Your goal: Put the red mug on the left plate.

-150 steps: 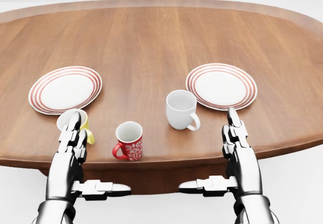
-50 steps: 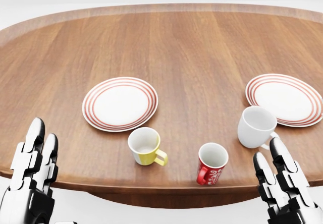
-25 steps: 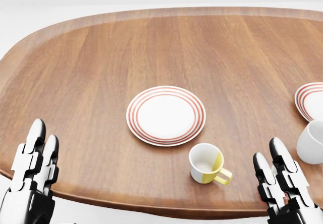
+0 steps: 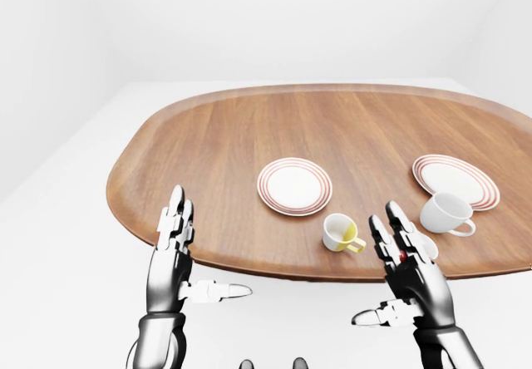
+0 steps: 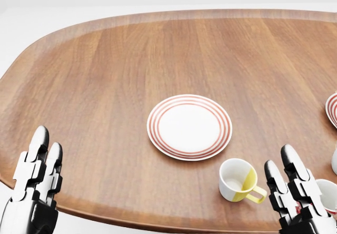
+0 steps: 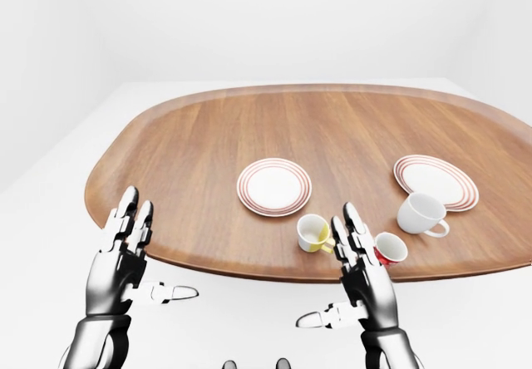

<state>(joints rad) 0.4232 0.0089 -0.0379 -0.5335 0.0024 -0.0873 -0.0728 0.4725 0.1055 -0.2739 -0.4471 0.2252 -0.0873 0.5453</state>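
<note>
the red mug stands near the lower edge of the oval wooden worktop, right of centre in the right-eye view, just beside the right hand and partly hidden by it in the other views. the left plate, white with red rings, lies near the middle of the frame, and a yellow-and-white mug sits between it and the red one. a white mug and the second plate are further right.

both hands are released, fingers straight and spread, grasping nothing; the left hand hovers off the worktop's edge at lower left, well apart from every mug.

my worry is the crowding. the red mug stands close to the worktop's rim, so a clumsy reach by the right hand could nudge it off the edge. carrying it toward the plate, the yellow-and-white mug lies right in the path and could be knocked over.
</note>
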